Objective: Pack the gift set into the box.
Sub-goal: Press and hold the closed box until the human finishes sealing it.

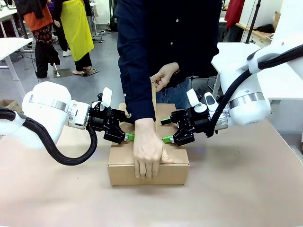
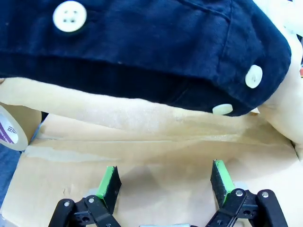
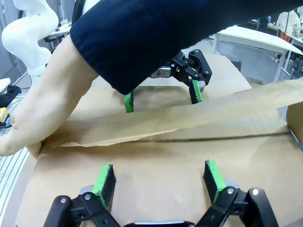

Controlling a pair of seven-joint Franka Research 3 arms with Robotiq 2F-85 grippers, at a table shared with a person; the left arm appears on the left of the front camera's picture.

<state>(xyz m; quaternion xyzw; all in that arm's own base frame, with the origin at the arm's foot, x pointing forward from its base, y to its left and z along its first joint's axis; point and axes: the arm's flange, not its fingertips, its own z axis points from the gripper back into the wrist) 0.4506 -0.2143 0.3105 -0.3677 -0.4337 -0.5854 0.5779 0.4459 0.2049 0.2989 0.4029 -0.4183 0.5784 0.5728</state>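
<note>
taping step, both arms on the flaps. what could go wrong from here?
1. The person's hand presses tape along the seam between the open left gripper and right gripper; any inward move could pinch it.
2. If either lifts, a flap of the box could spring up and wrinkle the tape.

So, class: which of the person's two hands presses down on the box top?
The lower hand, flat on the box near its front edge; the other hand is raised, holding tape.
</note>
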